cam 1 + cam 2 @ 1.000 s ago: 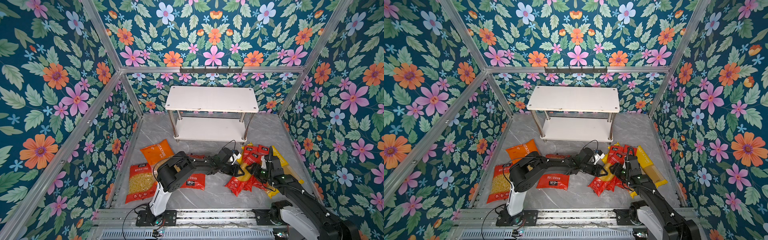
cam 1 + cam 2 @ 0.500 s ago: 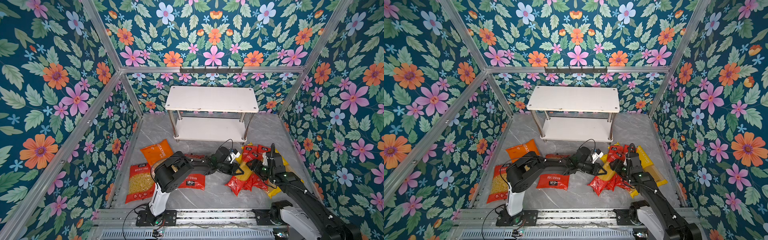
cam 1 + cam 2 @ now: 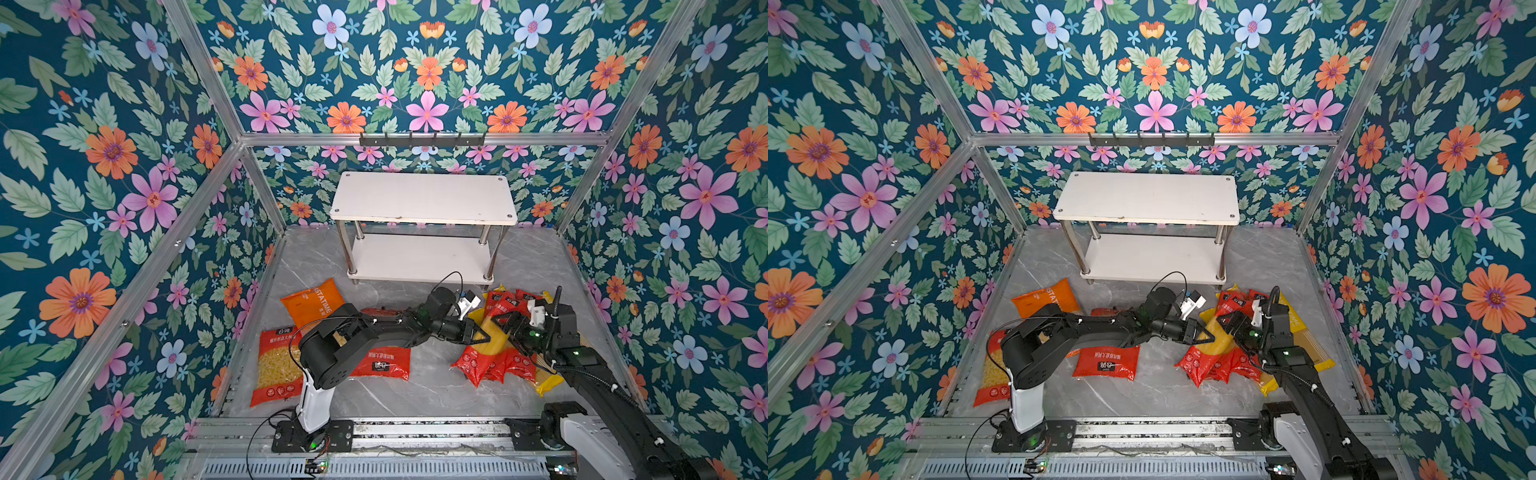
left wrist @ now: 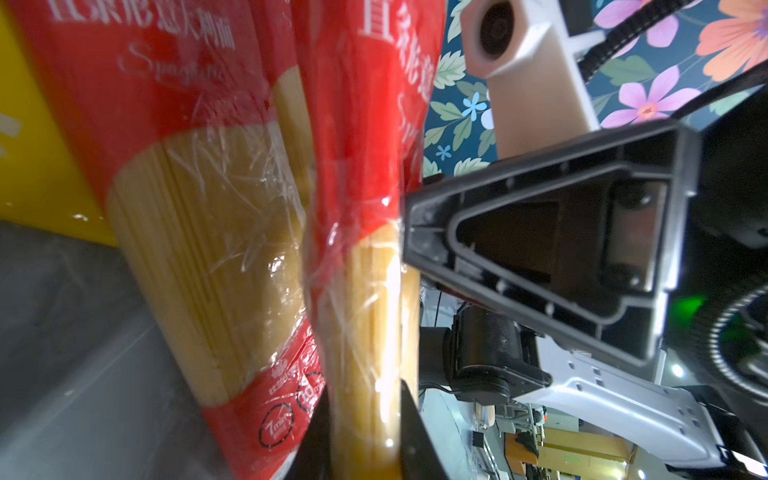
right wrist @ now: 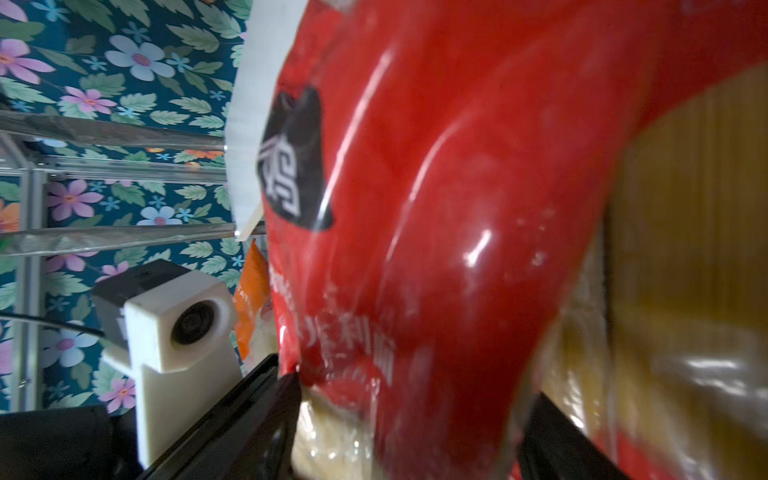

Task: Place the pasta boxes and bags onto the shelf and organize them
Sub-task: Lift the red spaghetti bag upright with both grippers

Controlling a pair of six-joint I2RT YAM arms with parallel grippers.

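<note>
Left gripper (image 3: 482,333) clamps a red spaghetti pack (image 4: 365,291) in the pile (image 3: 490,368) near the shelf (image 3: 424,199); its long axis runs shelf-to-front (logo end shelfward). Right gripper (image 3: 505,328) straddles it wide; grip indeterminate.

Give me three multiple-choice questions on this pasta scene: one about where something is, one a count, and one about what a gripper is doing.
1. Where does the orange bag lie relative to the shelf?
A. On its top board
B. On the tabletop, in front of its left end
C. Behind it, against the back wall

2. How many packs sit on the shelf?
A. None
B. Two
C. Four

3. What is the left gripper doing?
A. Hanging open above the orange bag
B. Shut on a red spaghetti pack
C. Folded back at its base

Answers:
1 B: the bag lies flat on the tabletop just ahead of the shelf's left legs.
2 A: both boards are bare in both top views.
3 B: the left wrist view shows the pack pinched in its jaws.
</note>
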